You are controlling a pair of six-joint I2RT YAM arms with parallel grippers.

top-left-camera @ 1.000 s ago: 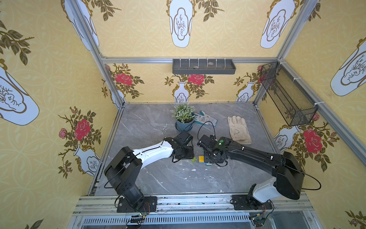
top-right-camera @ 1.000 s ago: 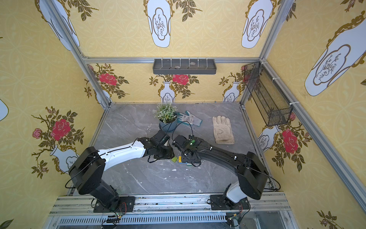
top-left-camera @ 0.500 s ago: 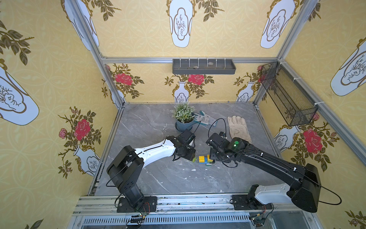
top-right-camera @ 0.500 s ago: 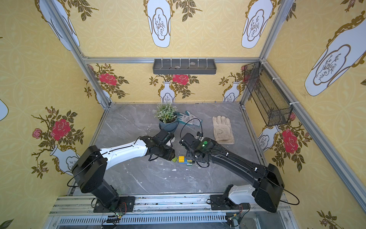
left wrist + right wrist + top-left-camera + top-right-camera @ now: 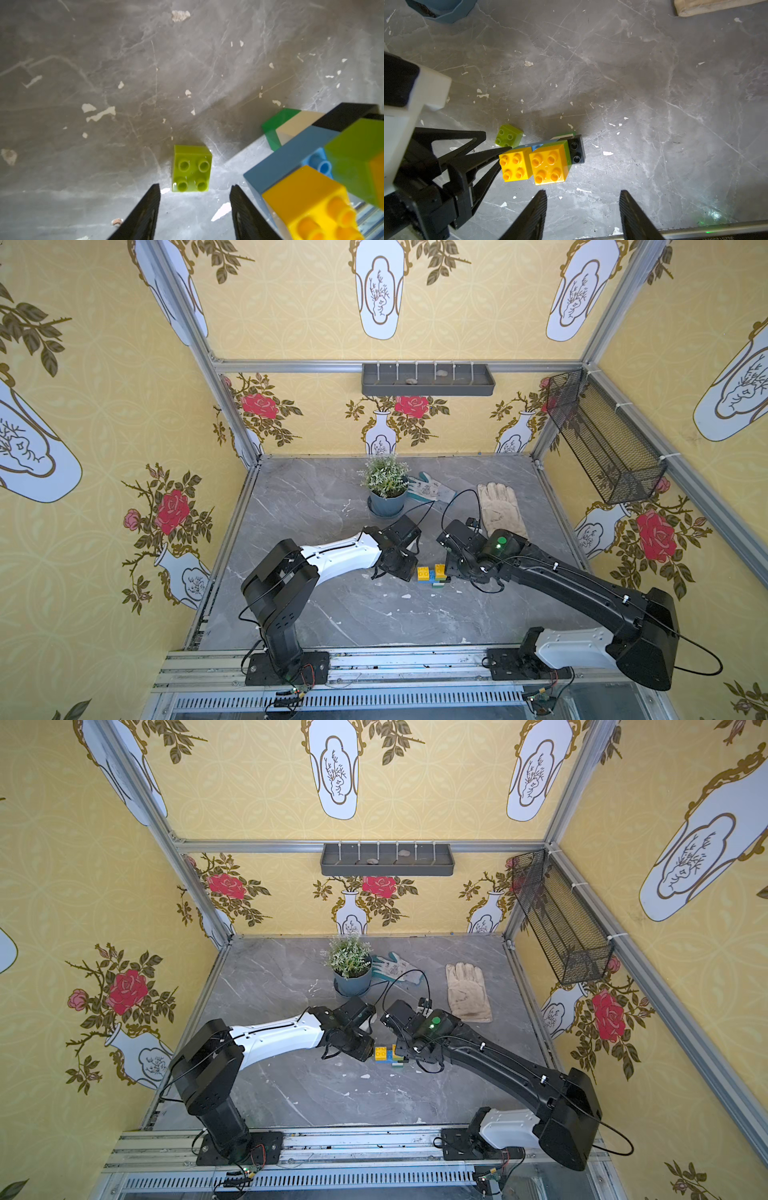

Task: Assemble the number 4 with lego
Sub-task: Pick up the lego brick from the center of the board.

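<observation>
The lego figure (image 5: 432,575) (image 5: 388,1054) stands on the grey table between my two grippers. In the right wrist view it shows two yellow bricks (image 5: 549,164) on top, a black brick (image 5: 577,151) beside them, and blue and lime below. The left wrist view shows its blue bar (image 5: 291,158), one yellow brick straight on that bar, a lime brick, and green, white and black bricks. A loose lime brick (image 5: 192,168) (image 5: 508,136) lies just beyond my left gripper (image 5: 195,187), which is open and empty. My right gripper (image 5: 582,192) is open and empty, near the yellow bricks.
A potted plant (image 5: 385,485) stands behind the bricks, with a blue-white glove (image 5: 430,489) and a beige glove (image 5: 500,508) to its right. A wire basket (image 5: 602,439) hangs on the right wall and a grey shelf (image 5: 428,379) on the back wall.
My right gripper has risen and shifted a little to the right, while the left gripper has barely moved. The yellow-topped figure now shows uncovered between them.
</observation>
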